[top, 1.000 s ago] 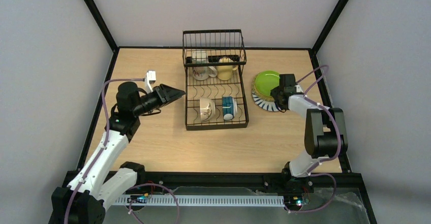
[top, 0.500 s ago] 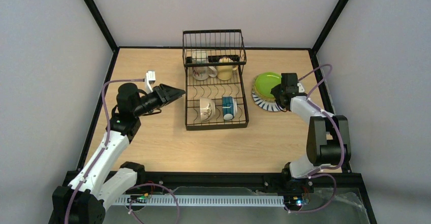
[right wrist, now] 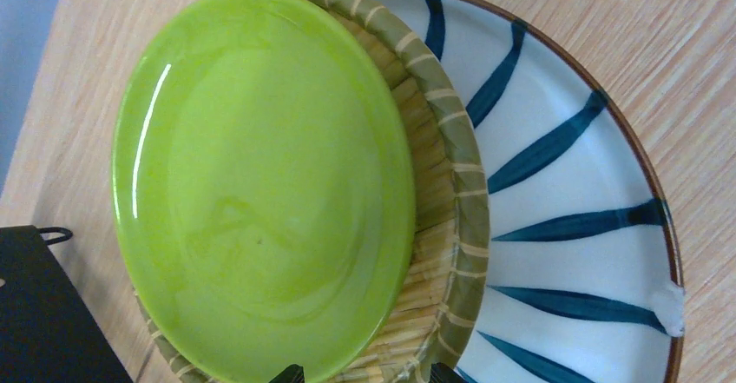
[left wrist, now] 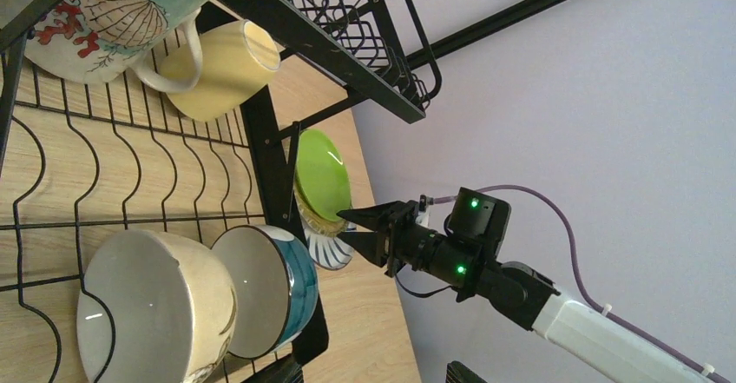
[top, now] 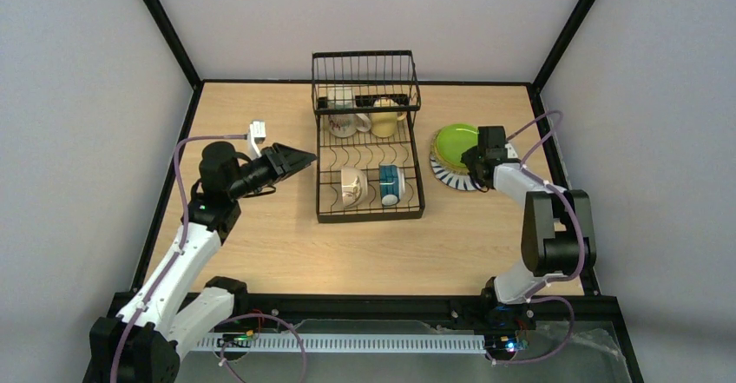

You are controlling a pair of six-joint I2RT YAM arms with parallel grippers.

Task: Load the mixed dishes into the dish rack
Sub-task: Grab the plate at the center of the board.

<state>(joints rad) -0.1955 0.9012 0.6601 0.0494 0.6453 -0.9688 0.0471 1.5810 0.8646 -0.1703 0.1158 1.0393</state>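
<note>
The dish rack (top: 371, 217) stands mid-tabletop (top: 286, 253), toward the far side. It holds four mugs. The white printed mug (top: 344, 122) and the pale yellow mug (top: 383, 122) sit beneath the raised basket. The cream mug (top: 351, 186) and the blue-patterned mug (top: 391, 184) lie on their sides at the near end. Just right of the rack, the three plates are stacked on the tabletop: the lime green plate (top: 454, 143) rests in the tan plate (right wrist: 451, 183), which sits off-centre on the striped plate (right wrist: 573, 227). The right claw (left wrist: 344, 225) is at the stack's edge, released, its fingers spread; I cannot tell whether they touch. The left claw (top: 299, 159) hangs left of the rack, released and carrying nothing.
</note>
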